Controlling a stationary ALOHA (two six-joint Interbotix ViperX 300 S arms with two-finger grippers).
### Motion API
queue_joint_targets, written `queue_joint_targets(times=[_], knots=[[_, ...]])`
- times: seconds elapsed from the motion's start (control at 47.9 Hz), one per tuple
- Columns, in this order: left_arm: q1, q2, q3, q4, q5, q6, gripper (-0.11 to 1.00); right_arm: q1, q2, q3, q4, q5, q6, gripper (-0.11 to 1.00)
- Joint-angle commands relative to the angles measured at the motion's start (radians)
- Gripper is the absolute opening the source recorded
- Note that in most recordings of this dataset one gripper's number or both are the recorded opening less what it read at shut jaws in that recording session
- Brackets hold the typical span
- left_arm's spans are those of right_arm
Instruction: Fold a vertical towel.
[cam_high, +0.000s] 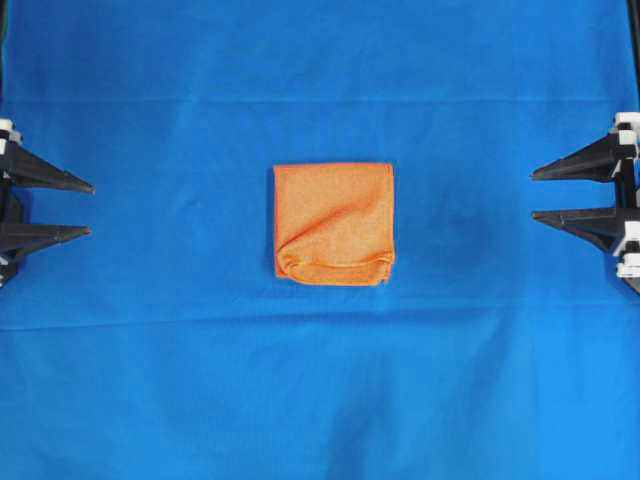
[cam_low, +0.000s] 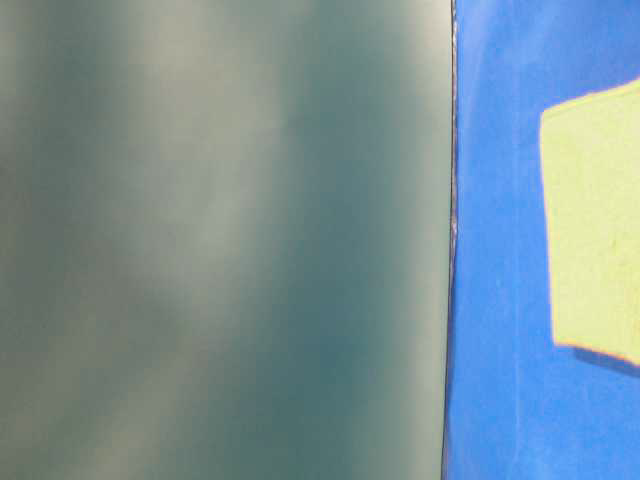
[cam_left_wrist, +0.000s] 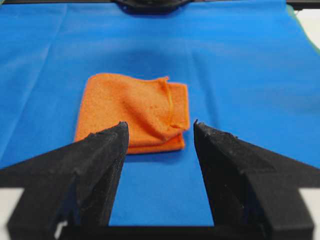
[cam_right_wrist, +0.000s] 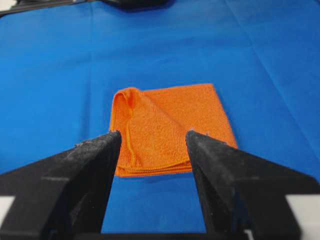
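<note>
Now, by item:

Towel (cam_high: 333, 223): lying near the middle of the blue cloth (cam_high: 320, 400), already folded into a squarish stack of layers; resting flat except for a diagonal crease and a puffed, rolled lip along the edge nearest the bottom of the overhead view; touching neither gripper.

Towel, left wrist view (cam_left_wrist: 134, 111): showing the loose stitched edge curling up on the right side, layers stacking at the near edge.

Towel, right wrist view (cam_right_wrist: 170, 127): showing the fold bulging at the left corner, far edge lying straight.

Towel, table-level view (cam_low: 593, 220): appearing pale yellow and washed out against the blue, at the right edge of the frame; most of that view being filled by a blurred grey-green surface, too vague to identify.

Left gripper (cam_high: 88, 210): sitting at the left edge of the overhead view, well apart from the towel; jaws spread wide, gripping nothing, tips pointing toward the towel.

Left gripper, own camera (cam_left_wrist: 160, 131): framing the towel's near edge between spread fingers.

Right gripper (cam_high: 535, 195): sitting at the right edge of the overhead view, well apart from the towel; jaws likewise parted and empty.

Right gripper, own camera (cam_right_wrist: 152, 140): framing the towel's near edge in the gap.

Blue cloth: covering the whole table, showing faint crease lines.
</note>
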Motion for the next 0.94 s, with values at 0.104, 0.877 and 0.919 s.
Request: queue_joint_targets(times=[0.104, 0.877, 0.919], knots=[[0.003, 0.006, -0.015, 0.000, -0.003, -0.002, 0.52, -0.002, 0.008, -0.014, -0.003, 0.002, -0.002, 0.60], [0.003, 0.006, -0.015, 0.002, 0.005, -0.002, 0.52, -0.002, 0.005, -0.015, -0.005, 0.006, -0.002, 0.60], [0.003, 0.006, -0.015, 0.002, 0.006, -0.002, 0.52, -0.002, 0.005, -0.015, -0.005, 0.006, -0.002, 0.60]])
